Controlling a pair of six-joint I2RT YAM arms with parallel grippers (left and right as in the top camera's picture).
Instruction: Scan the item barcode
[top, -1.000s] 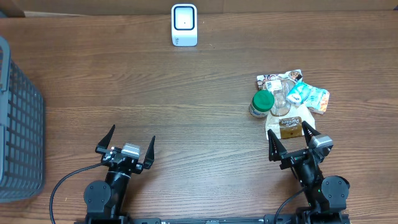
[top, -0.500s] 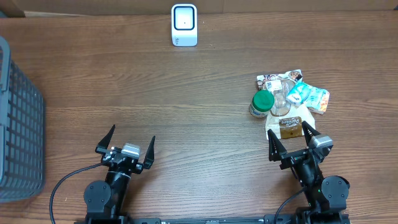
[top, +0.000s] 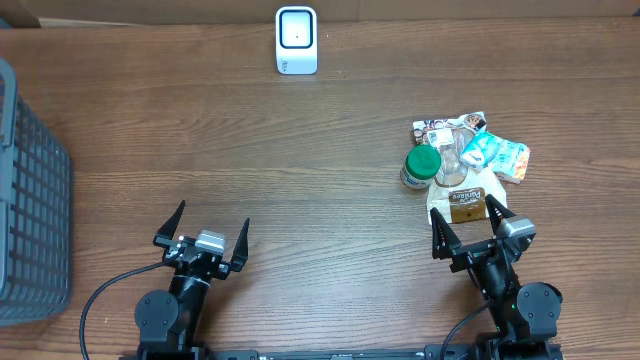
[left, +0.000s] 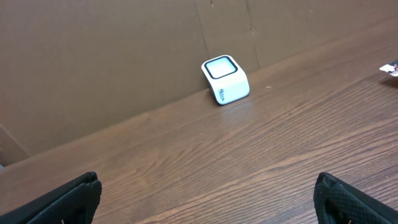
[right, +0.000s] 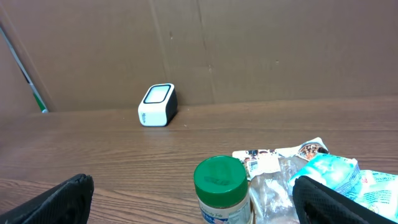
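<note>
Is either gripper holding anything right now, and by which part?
Nothing is held. The left gripper and right gripper both stand open and empty; the green-lidded jar and packets lie on the table ahead of the right gripper.

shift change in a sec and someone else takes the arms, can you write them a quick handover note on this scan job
Grippers: left gripper open and empty at the near side of the table; right gripper open and empty, just short of the item pile.
Things: scanner at the far edge, middle; green-lidded jar, blue-white pouch and brown packet heaped at right; basket at far left.
Done: nothing held or near the scanner.
Left: pick one item, likely with the right arm, show its barcode to the scanner.
</note>
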